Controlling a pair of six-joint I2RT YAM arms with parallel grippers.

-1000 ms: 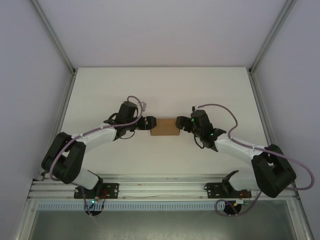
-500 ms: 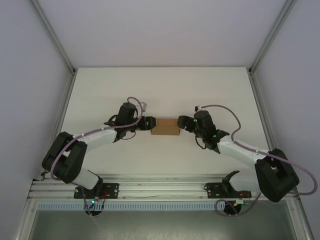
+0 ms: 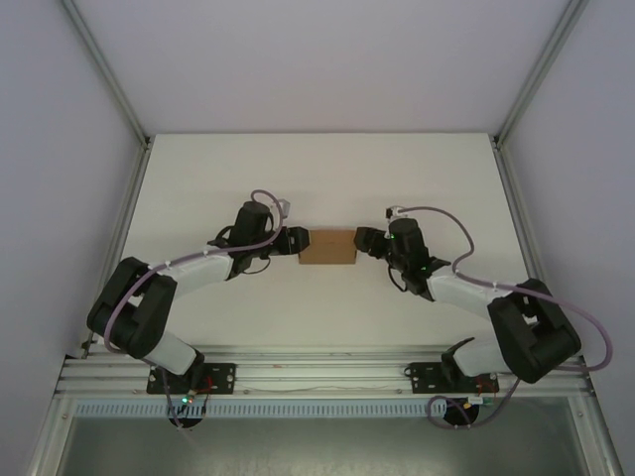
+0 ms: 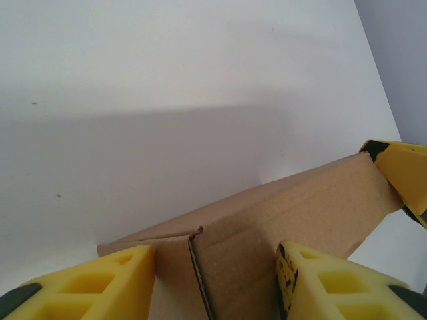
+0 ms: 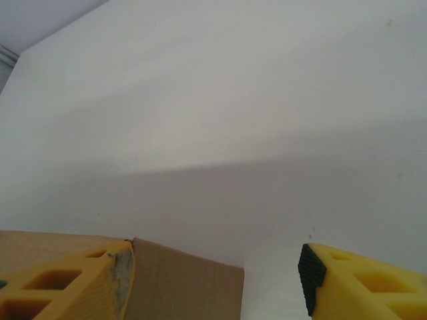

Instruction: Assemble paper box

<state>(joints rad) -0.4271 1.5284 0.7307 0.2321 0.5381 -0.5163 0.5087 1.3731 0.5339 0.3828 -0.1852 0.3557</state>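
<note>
The paper box (image 3: 327,246) is a small brown cardboard box lying on the white table between my two arms. My left gripper (image 3: 295,241) is at its left end. In the left wrist view both yellow fingers straddle the cardboard (image 4: 300,207) around a corner where a flap edge shows, and the left gripper (image 4: 213,280) is still half open, closing on it. My right gripper (image 3: 363,240) is at the box's right end. In the right wrist view its left finger (image 5: 80,283) lies against the box (image 5: 180,287), while the other finger stands well clear over bare table, so the right gripper (image 5: 213,273) is open.
The white table (image 3: 327,169) is bounded by plain walls with metal frame posts at the back corners. The arm bases sit on the rail (image 3: 327,372) at the near edge. One finger of the right gripper (image 4: 403,177) shows beyond the box's far end.
The left jaws have narrowed around the box's left end. The right jaws have narrowed a little and that gripper has shifted slightly toward the back. The box barely moved.
</note>
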